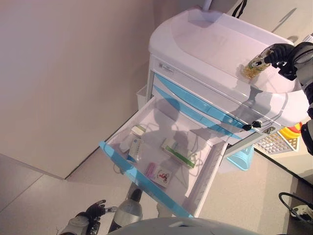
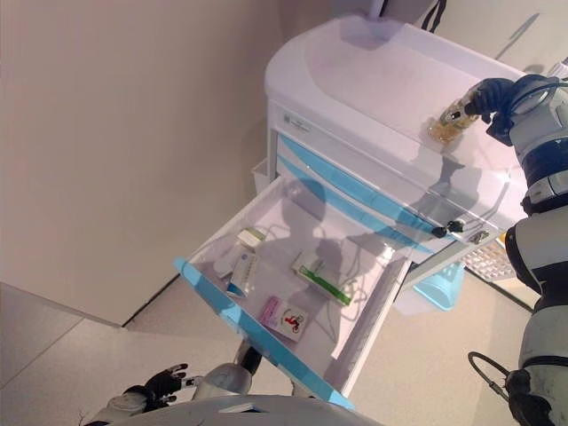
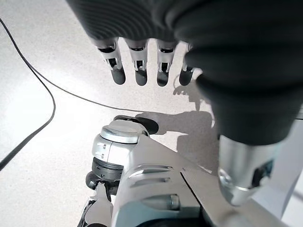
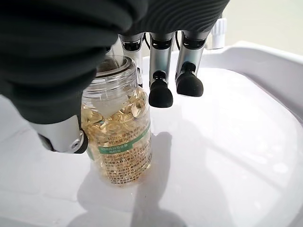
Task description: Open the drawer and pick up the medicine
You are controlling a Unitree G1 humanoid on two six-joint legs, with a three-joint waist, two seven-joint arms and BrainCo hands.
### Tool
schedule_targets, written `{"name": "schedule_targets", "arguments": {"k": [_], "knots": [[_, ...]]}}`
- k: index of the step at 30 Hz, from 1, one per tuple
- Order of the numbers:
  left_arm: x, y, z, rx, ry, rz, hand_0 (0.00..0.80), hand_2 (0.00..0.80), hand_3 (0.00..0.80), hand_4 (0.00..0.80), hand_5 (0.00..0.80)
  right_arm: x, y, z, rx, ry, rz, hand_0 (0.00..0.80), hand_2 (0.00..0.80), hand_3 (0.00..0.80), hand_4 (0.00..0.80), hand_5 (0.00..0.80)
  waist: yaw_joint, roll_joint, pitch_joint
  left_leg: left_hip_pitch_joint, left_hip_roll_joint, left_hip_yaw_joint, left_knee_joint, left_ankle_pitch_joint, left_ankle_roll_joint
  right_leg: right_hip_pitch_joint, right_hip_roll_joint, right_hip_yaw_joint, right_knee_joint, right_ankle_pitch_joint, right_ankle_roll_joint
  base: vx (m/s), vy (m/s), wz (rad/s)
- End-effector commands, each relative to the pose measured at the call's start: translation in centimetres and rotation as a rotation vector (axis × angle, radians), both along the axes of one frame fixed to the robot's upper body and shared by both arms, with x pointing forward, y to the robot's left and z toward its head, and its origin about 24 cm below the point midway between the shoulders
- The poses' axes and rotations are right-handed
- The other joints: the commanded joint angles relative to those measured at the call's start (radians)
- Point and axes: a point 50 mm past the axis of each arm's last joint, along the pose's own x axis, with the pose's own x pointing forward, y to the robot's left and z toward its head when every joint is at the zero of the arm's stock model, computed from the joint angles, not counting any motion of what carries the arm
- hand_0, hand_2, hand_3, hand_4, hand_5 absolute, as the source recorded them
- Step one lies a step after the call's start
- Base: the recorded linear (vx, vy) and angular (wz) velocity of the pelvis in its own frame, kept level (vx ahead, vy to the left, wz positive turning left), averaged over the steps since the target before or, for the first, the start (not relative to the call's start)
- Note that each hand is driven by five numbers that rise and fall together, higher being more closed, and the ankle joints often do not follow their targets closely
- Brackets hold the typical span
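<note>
A clear medicine bottle (image 4: 120,137) full of yellow capsules stands on the white top (image 1: 210,44) of the cart, near its right edge; it also shows in the left eye view (image 1: 253,66). My right hand (image 1: 279,55) is on it, thumb on one side and a finger behind, the other fingers (image 4: 161,92) hanging beside it. The cart's lower drawer (image 1: 142,181) with a blue front is pulled wide open. Inside lie a green-and-white box (image 1: 178,153), a blue-and-white box (image 1: 136,148) and a pink card (image 1: 161,175). My left hand (image 1: 93,213) hangs low near the floor, open and empty.
Two shut blue drawers (image 1: 195,103) sit above the open one. A pale blue bin (image 1: 239,159) hangs at the cart's right side, with a perforated tray (image 1: 276,143) and a coloured toy (image 1: 293,131) beyond. A wall stands left. A black cable (image 3: 42,118) lies on the floor.
</note>
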Motion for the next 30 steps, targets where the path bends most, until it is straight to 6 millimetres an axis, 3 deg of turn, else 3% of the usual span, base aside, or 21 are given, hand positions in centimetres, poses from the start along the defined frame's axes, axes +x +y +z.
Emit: {"name": "schedule_targets", "arguments": {"k": [1,2,11,17,23,30], "knots": [[-0.3,0.4,0.1,0.010,0.008,-0.024,0.000,0.000,0.000,0.000,0.000,0.0,0.6,2.2,-0.144,-0.053,0.035,0.122,0.122,0.122,0.122,0.122,0.012,-0.010,-0.001,-0.007,-0.018,-0.003,0.001,-0.063,0.006,-0.049,-0.009,0.017,0.074,0.022,-0.002,0.000,0.000,0.00],[-0.3,0.4,0.1,0.009,0.007,-0.027,0.000,0.000,0.000,0.000,0.000,0.0,0.6,2.2,-0.142,-0.058,0.033,0.000,0.000,0.000,0.000,0.000,0.012,-0.009,-0.001,-0.008,-0.018,-0.004,0.001,-0.062,0.006,-0.050,-0.009,0.018,0.073,0.023,-0.002,0.000,0.000,0.00],[0.1,0.1,0.2,-0.001,-0.005,-0.039,0.000,0.000,0.000,0.000,0.000,0.3,1.6,3.3,-0.127,-0.191,0.049,0.000,0.000,0.000,0.000,0.000,0.014,-0.008,0.007,-0.014,-0.018,-0.008,0.001,-0.060,0.004,-0.057,-0.005,0.022,0.072,0.025,-0.003,-0.004,-0.001,0.00],[0.2,0.2,0.3,0.002,-0.009,-0.040,0.000,0.000,0.000,0.000,0.000,0.1,1.7,5.2,-0.118,-0.358,0.026,0.000,0.000,0.000,0.000,0.000,0.012,-0.009,0.012,-0.017,-0.017,-0.005,0.001,-0.062,0.004,-0.062,-0.005,0.024,0.071,0.029,0.000,-0.019,-0.006,0.01],[-0.2,0.2,0.1,-0.002,-0.003,-0.034,0.000,0.000,0.000,0.000,0.000,-0.7,1.7,7.8,-0.009,-0.602,-0.003,0.000,0.000,0.000,0.000,0.000,0.003,-0.006,0.001,-0.009,-0.016,0.003,0.001,-0.066,0.003,-0.058,-0.005,0.030,0.068,0.030,0.004,0.000,0.000,0.00],[-1.3,0.5,-0.1,0.008,0.029,-0.042,0.000,0.000,0.000,0.000,0.000,-3.2,1.6,12.6,0.267,-0.968,0.027,0.000,0.000,0.000,0.000,0.000,-0.026,-0.009,-0.029,0.008,-0.012,0.022,0.001,-0.079,-0.001,-0.049,-0.005,0.043,0.065,0.029,0.007,0.000,0.000,0.00]]}}
